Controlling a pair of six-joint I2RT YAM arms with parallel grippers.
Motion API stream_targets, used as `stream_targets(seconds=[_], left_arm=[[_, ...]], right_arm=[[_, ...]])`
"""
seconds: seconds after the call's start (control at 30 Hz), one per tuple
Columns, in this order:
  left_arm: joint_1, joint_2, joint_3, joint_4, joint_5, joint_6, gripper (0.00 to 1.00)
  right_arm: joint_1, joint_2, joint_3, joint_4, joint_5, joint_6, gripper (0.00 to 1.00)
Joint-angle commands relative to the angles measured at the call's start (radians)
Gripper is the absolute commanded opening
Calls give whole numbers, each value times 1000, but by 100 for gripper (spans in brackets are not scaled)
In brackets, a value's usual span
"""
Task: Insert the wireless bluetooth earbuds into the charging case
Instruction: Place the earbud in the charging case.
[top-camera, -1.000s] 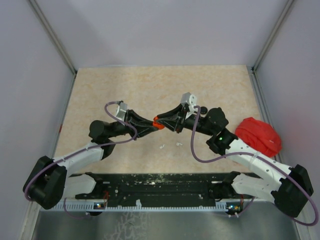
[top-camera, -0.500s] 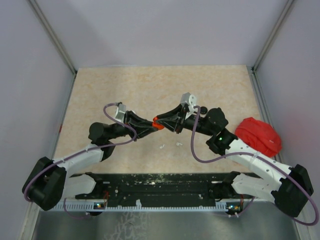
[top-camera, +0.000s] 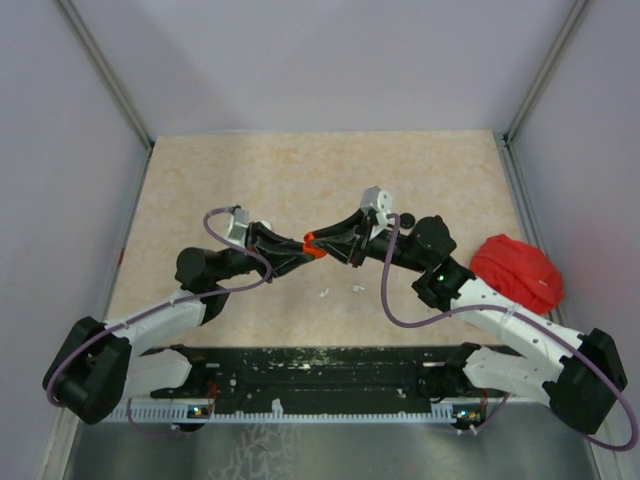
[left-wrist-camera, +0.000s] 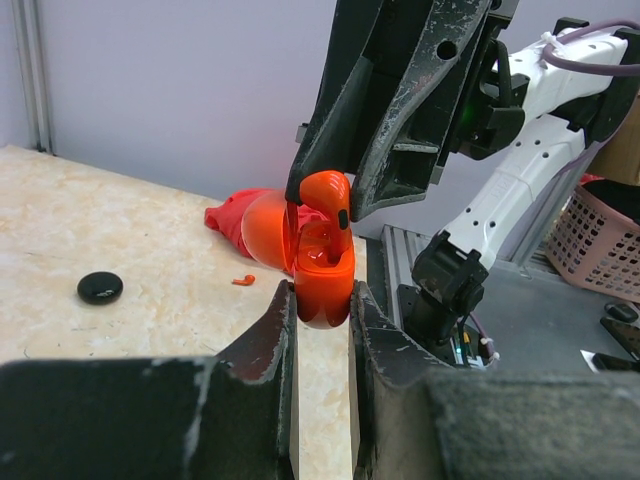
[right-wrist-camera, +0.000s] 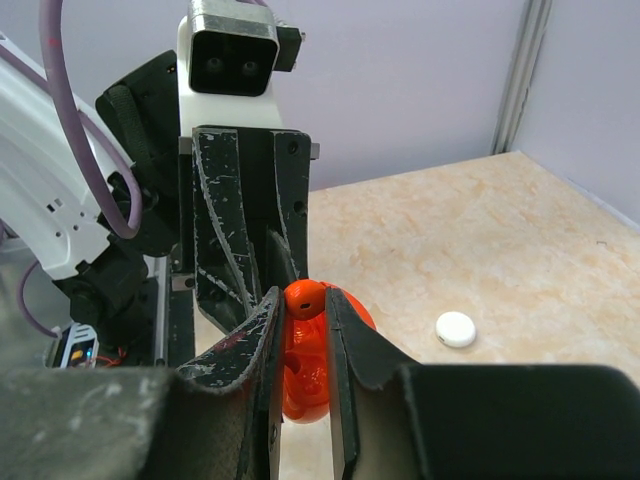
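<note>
Above the middle of the tabletop (top-camera: 250, 180) the two arms meet at an open red-orange charging case (left-wrist-camera: 325, 275). The red cloth lump (top-camera: 515, 272) lies well to the right of the case. The left claw (left-wrist-camera: 322, 295) is narrow, clamped on the case's lower half. The right claw (right-wrist-camera: 303, 300) is narrow too, pinching a red-orange earbud (left-wrist-camera: 325, 195) at the case's open mouth. Beyond the case sit a black round case (left-wrist-camera: 100, 288) and a white round case (right-wrist-camera: 456, 329). Nearer than the case lie two white earbuds (top-camera: 324, 294) (top-camera: 358, 289).
</note>
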Motion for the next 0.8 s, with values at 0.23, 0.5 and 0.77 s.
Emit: stream_targets(seconds=[0.23, 0.5, 0.77], left_arm=[[-4, -3, -1, 136, -18, -12, 1], [-17, 18, 8, 155, -27, -25, 1], [-33, 23, 11, 151, -36, -16, 1]], right_arm=[[18, -33, -21, 70, 57, 38, 16], [28, -36, -45, 160, 110, 70, 16], [35, -41, -55, 186, 146, 69, 16]])
